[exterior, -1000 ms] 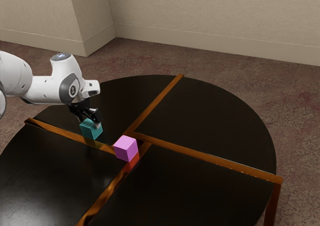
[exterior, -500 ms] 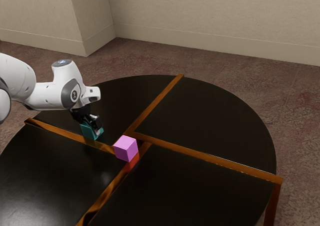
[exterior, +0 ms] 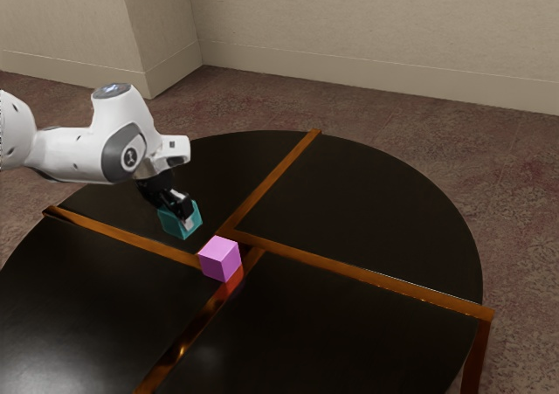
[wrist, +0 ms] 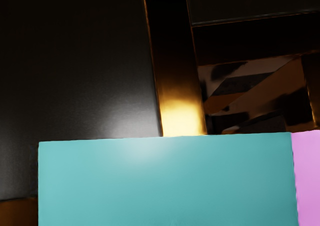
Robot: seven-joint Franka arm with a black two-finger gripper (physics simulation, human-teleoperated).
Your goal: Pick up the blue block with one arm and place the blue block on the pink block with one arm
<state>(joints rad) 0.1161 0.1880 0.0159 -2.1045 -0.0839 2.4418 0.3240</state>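
I have the blue block in my grip, just short of the pink one.

The round dark table (exterior: 367,210) is crossed by orange wooden strips (exterior: 271,180), and my white arm (exterior: 79,154) reaches in over it from the exterior view's left. The pink block (exterior: 218,259) sits where the strips cross, on the near side. The blue block (exterior: 181,222) is up and to the exterior view's left of it, close but not touching, tilted, and seemingly just off the tabletop. My black gripper (exterior: 179,212) has its fingers closed narrowly on the blue block from two sides. From my wrist camera the blue block (wrist: 165,181) sits right under the hand, with the pink block (wrist: 307,176) at its edge and a glossy strip (wrist: 172,60) running away beyond.
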